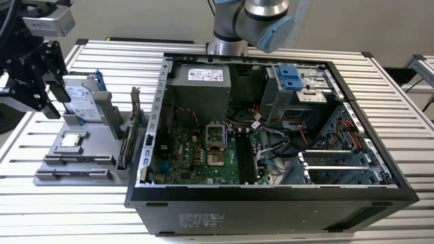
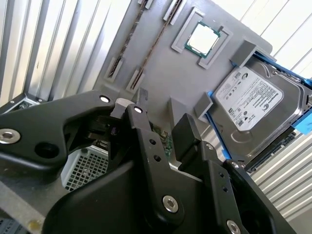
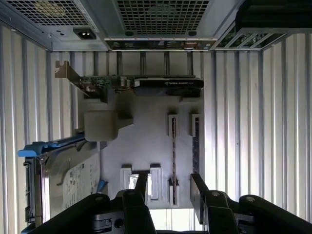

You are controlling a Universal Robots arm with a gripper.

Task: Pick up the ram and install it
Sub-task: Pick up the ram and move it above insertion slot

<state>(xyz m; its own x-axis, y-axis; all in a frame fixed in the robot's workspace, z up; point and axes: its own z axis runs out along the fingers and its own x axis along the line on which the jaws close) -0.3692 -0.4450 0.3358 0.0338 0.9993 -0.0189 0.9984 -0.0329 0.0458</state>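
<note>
The ram [image 3: 173, 146] is a thin dark stick standing on edge in slots of the grey parts holder [image 3: 146, 141]; a second stick like it [image 3: 196, 141] stands beside it. In the exterior view the ram [image 1: 124, 145] sits at the holder's side nearest the camera. My gripper [image 3: 169, 184] hovers above the holder, open, with nothing between its fingers [image 3: 141, 183]. In the first wrist view the ram lies in line with the gap between them. In the exterior view the gripper [image 1: 60, 101] hangs over the holder's end by the hard drive [image 1: 83, 104].
The holder also carries a silver hard drive in a blue frame [image 2: 248, 105], a processor chip [image 2: 204, 39] and an upright expansion card with a metal bracket [image 3: 141, 83]. The case stands right beside the holder on a slatted metal table [image 1: 379, 96].
</note>
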